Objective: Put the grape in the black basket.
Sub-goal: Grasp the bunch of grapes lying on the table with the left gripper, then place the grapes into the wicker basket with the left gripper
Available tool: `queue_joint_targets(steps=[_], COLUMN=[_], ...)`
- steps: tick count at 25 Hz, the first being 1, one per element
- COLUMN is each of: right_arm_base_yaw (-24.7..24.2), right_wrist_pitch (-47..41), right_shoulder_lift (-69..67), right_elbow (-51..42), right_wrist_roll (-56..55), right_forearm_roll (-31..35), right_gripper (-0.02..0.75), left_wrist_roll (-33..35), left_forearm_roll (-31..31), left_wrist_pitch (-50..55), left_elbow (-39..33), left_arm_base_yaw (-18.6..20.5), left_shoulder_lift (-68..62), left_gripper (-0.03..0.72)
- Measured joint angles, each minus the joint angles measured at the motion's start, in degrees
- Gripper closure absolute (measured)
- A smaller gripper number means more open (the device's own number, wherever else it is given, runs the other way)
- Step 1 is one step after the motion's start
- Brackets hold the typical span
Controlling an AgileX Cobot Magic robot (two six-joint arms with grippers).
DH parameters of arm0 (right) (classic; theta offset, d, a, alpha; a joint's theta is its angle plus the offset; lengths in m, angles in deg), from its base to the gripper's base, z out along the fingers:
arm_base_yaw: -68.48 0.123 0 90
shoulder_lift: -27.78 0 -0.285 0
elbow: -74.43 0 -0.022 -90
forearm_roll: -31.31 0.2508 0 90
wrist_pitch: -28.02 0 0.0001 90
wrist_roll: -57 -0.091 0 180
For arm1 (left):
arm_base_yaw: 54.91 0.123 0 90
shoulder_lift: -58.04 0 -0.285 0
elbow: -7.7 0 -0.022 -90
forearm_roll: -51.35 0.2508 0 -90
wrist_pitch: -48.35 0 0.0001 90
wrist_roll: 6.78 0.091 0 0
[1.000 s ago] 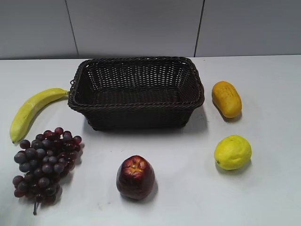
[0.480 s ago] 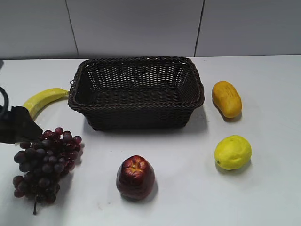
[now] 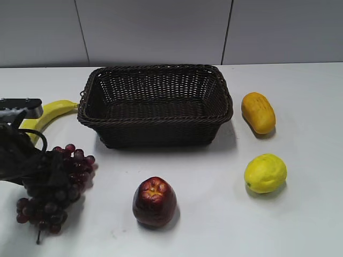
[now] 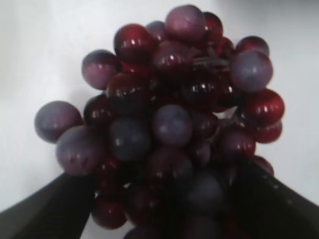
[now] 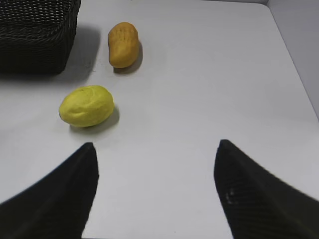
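1. White table [image 3: 214, 225] fills the scene, grey wall panels behind.
2. Nearest, an apple [image 3: 154, 201] sits at 6 o'clock.
3. At 8 o'clock the left gripper [image 3: 37, 174] is down over the grape [image 3: 56, 184], fingers [image 4: 55, 209] spread on either side of the bunch, which lies on the table.
4. Right gripper [image 5: 155, 191] hangs spread above bare table; lemon [image 3: 265, 173] at 4 o'clock.
5. Farther back: basket [image 3: 155, 101] at 12 o'clock, banana [image 3: 51, 112] at 10.

Matte black left gripper [image 3: 45, 174] — a looping black cable, a grey-and-black block atop its arm; right gripper [image 5: 157, 194] shows two wedge-shaped, finely textured black fingers [image 5: 251, 196].
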Motion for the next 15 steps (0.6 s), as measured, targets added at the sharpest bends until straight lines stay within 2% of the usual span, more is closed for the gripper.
queue_joint_targets(steps=[2,4,5,8,9,15], right_arm_base_yaw=[0.0,0.0,0.0,0.0,0.0,0.0], right_wrist_pitch=[0.0,0.0,0.0,0.0,0.0,0.0], right_shoulder_lift=[0.0,0.0,0.0,0.0,0.0,0.0], right_elbow=[0.0,0.0,0.0,0.0,0.0,0.0], right_wrist_roll=[0.0,0.0,0.0,0.0,0.0,0.0], right_forearm_roll=[0.0,0.0,0.0,0.0,0.0,0.0], right_gripper=[0.187,0.187,0.187,0.187,0.187,0.187], left_wrist_roll=[-0.1,-0.2,-0.2,-0.2,-0.1,0.0], left_forearm_roll=[-0.6,-1.4,-1.5,-1.8,-1.8,-1.8], left_wrist_pitch=[-1.7,-3.0,-3.5,-3.8,-3.8,-2.4], left_elbow=[0.0,0.0,0.0,0.0,0.0,0.0], left_arm_base_yaw=[0.0,0.0,0.0,0.0,-0.1,-0.1], left_shoulder_lift=[-1.1,-1.5,-1.6,-1.9,-1.9,-1.0], left_gripper=[0.05,0.121,0.169,0.386,0.406,0.407])
